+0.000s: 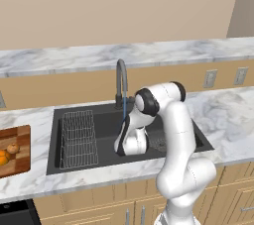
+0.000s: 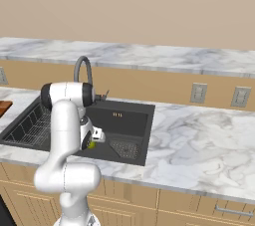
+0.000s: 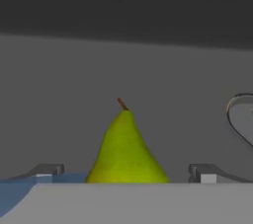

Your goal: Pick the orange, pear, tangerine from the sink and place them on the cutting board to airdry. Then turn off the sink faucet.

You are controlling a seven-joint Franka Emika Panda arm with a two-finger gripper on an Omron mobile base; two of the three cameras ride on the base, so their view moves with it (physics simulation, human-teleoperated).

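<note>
I have the arm bent down into the sink (image 1: 101, 120), with the hand (image 3: 126, 172) low over the dark basin floor. In the hand view the pear (image 3: 126, 151) stands upright with its brown stem at 12 o'clock, and it sits between the two fingertips (image 3: 47, 170), which stand apart on either side of it, at 9 and 3 o'clock from the fruit; I see a gap on each side, so the hand is spread and not clamped on anything. From the right base view a speck of the yellow-green pear (image 2: 91, 145) peeks out beside the wrist, with the drain grate (image 2: 124, 148) at 3 o'clock from it. The sink faucet (image 1: 121, 83) rises behind the arm at about 12 o'clock, and a thin blue stream (image 1: 124, 105) falls from its spout. The wire rack (image 1: 77, 137) fills the basin's 9 o'clock side. Far off at 9 o'clock on the marble bench (image 1: 225, 115), the cutting board (image 1: 20, 157) carries two orange fruits (image 1: 7, 153).
</note>
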